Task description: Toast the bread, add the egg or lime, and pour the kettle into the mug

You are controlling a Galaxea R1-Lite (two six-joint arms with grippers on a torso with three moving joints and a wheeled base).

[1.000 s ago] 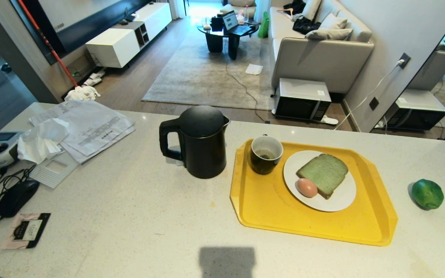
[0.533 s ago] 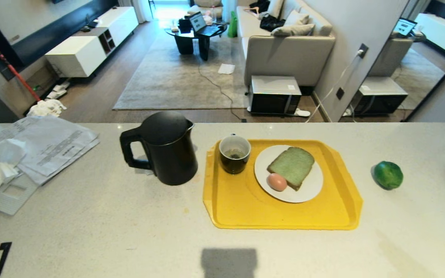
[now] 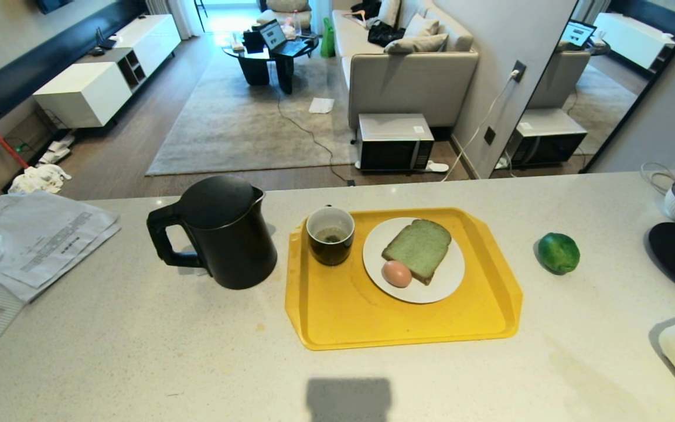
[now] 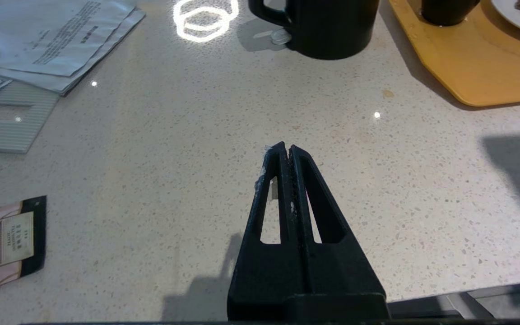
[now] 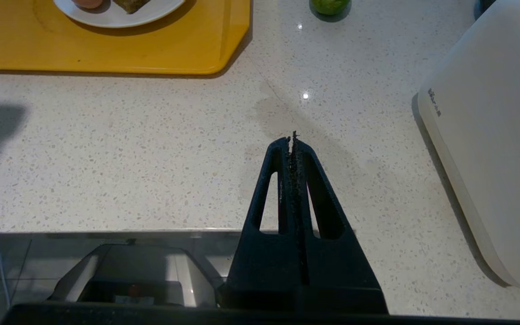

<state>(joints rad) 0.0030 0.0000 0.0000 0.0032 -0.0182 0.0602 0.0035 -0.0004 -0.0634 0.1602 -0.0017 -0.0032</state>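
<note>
The black kettle [image 3: 220, 230] is standing on the counter [image 3: 138, 351], just left of the yellow tray [image 3: 396, 322]. The mug [image 3: 330, 234] is sitting on the tray's far left corner. Beside it a white plate [image 3: 446, 281] is holding the bread [image 3: 418, 249], with the egg [image 3: 396, 273] touching the slice's near edge. The lime [image 3: 558, 252] is lying on the counter to the right, apart from the tray. The left gripper [image 4: 286, 149] is hanging over bare counter, pinched tight and holding nothing. The right gripper [image 5: 292, 140] is doing the same near a white appliance [image 5: 499, 135]
</note>
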